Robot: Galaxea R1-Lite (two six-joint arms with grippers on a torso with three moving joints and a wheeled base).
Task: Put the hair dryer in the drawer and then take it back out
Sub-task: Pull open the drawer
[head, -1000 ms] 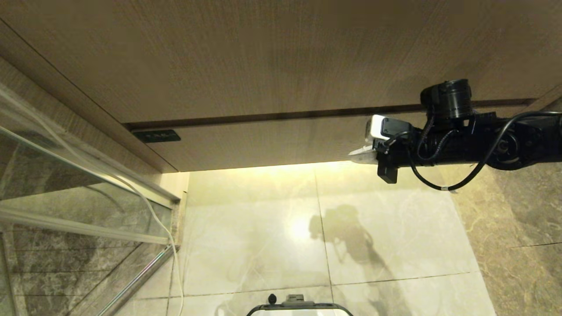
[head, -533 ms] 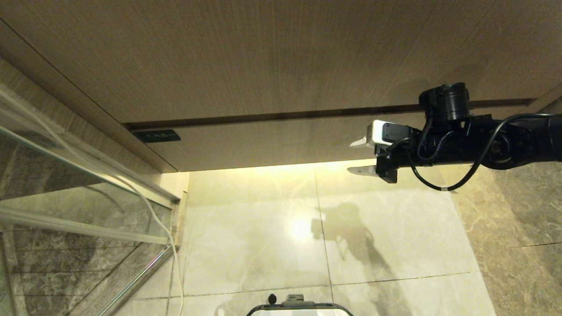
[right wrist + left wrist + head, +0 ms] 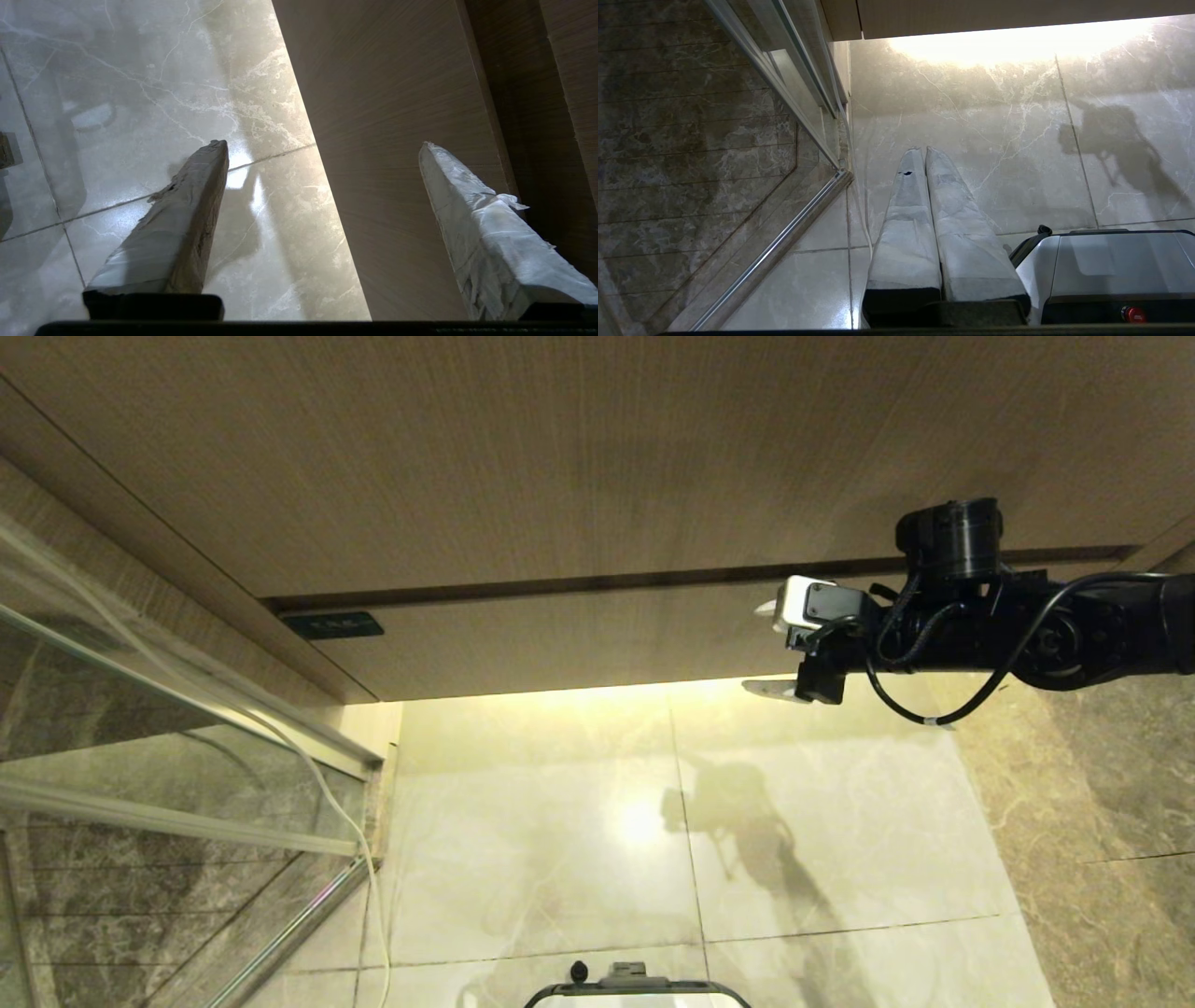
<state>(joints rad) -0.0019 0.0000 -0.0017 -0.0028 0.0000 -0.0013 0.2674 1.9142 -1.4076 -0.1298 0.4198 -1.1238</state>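
Light-wood flat drawer front [image 3: 579, 639] shut, inside hidden; right pincer [image 3: 767, 649] level before it, spread wide, empty.

The scene is dim and warm-toned. A strip of yellow light glows from beneath the drawer [image 3: 579, 644] onto the glossy floor tiles [image 3: 560, 821], leaving a bright glare spot there. The arm throws a soft dark shadow [image 3: 738, 821] across the tiles. The wood panel [image 3: 560, 457] above stays murky. Nearby parts in the wrist views look slightly soft.
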